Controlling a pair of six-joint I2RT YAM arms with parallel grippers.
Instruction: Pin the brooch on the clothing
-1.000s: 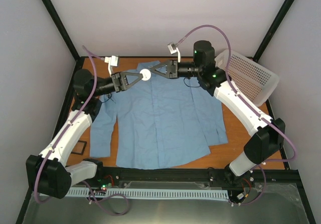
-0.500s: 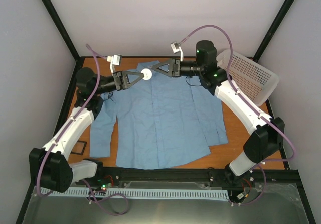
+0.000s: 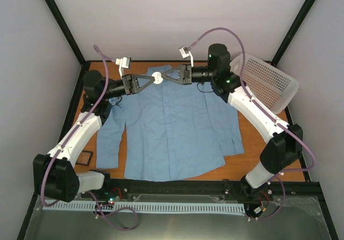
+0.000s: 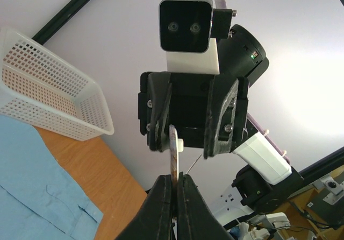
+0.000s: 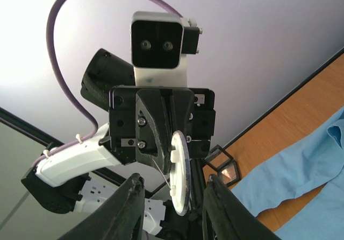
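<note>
The brooch (image 3: 157, 78) hangs in the air at the upper centre of the overhead view, above the collar of the shirt (image 3: 172, 127). It is pinched edge-on by the left gripper (image 3: 152, 79). The right gripper (image 3: 162, 77) stands spread on either side of it. The brooch looks light, stiff, thin and probably slippery, so it is best held by its rim.
</note>
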